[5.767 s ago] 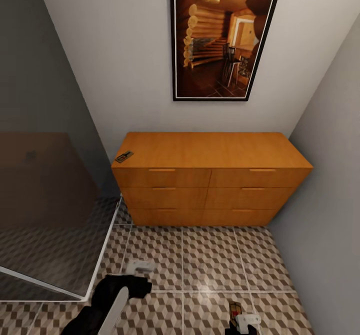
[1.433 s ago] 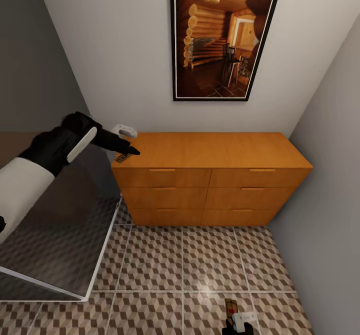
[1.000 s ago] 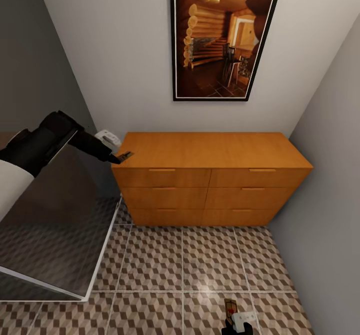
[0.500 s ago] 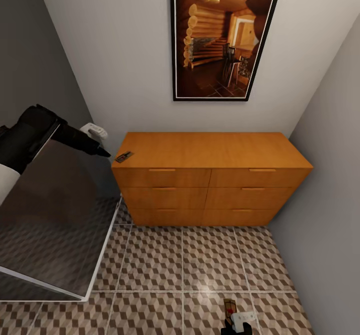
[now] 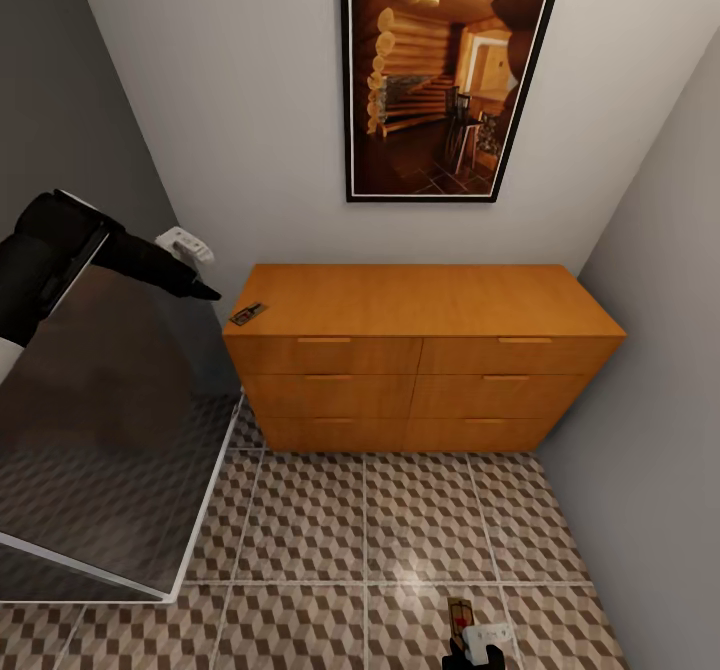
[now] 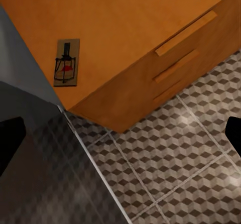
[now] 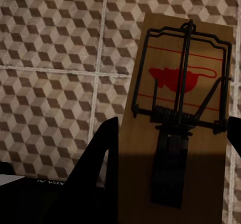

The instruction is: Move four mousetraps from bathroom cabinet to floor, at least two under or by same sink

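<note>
Right gripper (image 7: 170,184) jaws are closing on one mousetrap (image 7: 183,118), its long axis running along the fingers, low over the bathroom floor (image 5: 420,520). Left gripper (image 5: 205,292) jaws are gaping wide, holding nothing, hanging beside the cabinet (image 5: 420,350). A second mousetrap (image 6: 67,62) is lying flat at the cabinet's top left corner, angled diagonally. Two traps counted.

One mousetrap (image 5: 248,313) lies on the cabinet's (image 5: 420,302) front left corner; another mousetrap (image 5: 461,614) sits in the right pincer (image 5: 470,640) above the floor (image 5: 400,530).
</note>
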Available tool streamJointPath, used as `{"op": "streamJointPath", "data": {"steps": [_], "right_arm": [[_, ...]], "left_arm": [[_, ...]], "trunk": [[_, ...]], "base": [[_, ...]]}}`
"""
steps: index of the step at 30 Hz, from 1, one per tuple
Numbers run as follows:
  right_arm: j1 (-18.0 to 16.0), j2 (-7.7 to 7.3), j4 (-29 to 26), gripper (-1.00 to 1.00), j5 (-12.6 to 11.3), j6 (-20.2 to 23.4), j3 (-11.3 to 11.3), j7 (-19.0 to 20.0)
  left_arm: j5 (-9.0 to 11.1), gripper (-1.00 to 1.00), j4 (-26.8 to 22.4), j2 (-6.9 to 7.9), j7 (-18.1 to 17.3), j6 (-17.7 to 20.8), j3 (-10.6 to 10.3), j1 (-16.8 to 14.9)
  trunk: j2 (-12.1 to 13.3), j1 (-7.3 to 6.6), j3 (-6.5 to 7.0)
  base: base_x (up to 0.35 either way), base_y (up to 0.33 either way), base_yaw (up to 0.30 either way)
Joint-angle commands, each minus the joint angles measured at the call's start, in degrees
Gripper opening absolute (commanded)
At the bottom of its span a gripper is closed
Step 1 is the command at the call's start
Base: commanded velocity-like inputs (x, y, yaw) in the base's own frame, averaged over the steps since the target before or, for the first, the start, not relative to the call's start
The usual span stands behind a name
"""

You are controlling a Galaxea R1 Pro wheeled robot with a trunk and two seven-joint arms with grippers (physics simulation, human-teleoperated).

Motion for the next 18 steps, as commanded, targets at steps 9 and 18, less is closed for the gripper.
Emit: {"op": "streamJointPath", "data": {"steps": [9, 18], "right_arm": [[-0.07, -0.08, 0.11, -1.0, -0.82, -0.31, 0.15, 0.55], [-0.07, -0.13, 0.11, -1.0, -0.83, -0.32, 0.14, 0.6]], "left_arm": [[-0.41, 1.0, -0.5, 0.08, -1.79, 0.17, -0.17, -0.14], [-0.41, 1.0, -0.45, 0.16, -2.33, 0.17, -0.17, -0.15]], "trunk": [[-0.11, 0.03, -0.1], [-0.11, 0.03, -0.1]], "base": [[0.0, 0.0, 0.0], [0.0, 0.0, 0.0]]}}
